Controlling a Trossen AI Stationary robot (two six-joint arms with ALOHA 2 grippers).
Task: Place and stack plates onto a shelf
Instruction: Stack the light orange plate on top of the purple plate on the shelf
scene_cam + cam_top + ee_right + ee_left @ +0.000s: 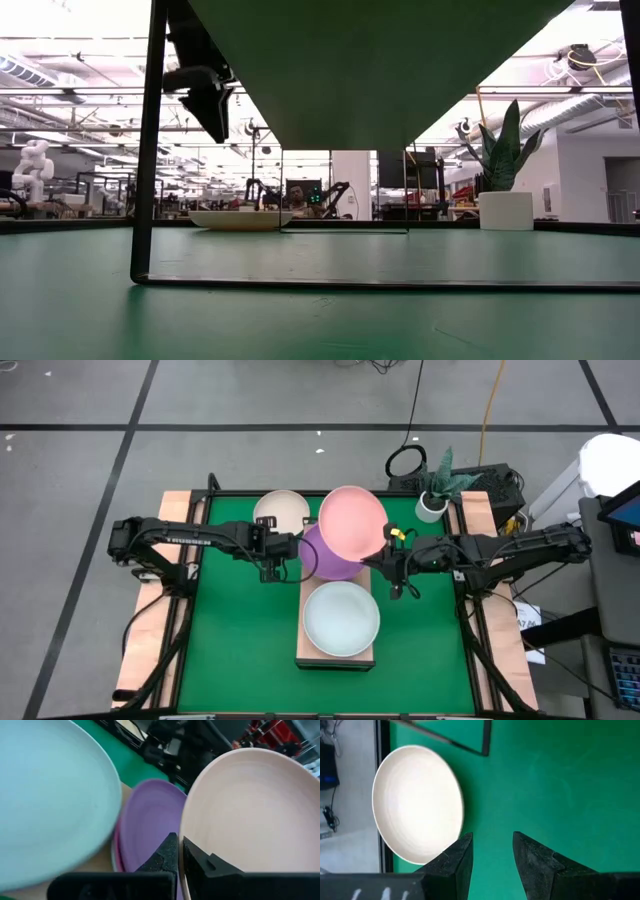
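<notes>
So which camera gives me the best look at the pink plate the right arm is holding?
The high view: the whole pink plate shows, tilted above the purple plate, its rim in the right gripper. The right wrist view shows only its inside; the other two views don't show it.

Setting: robotics lab or workshop hall.
Floor (250, 400): grey, marked off with dark tape lines; loose cables run across it.
Ceiling (80, 60): open, with exposed ducts and rows of strip lights.
Background: benches with equipment, another robot arm (335, 195), a white jointed figure (33, 165), a person seated far off.
Work station: green surface (240, 640) in a black frame, with a potted plant (437, 485) at one corner.
</notes>
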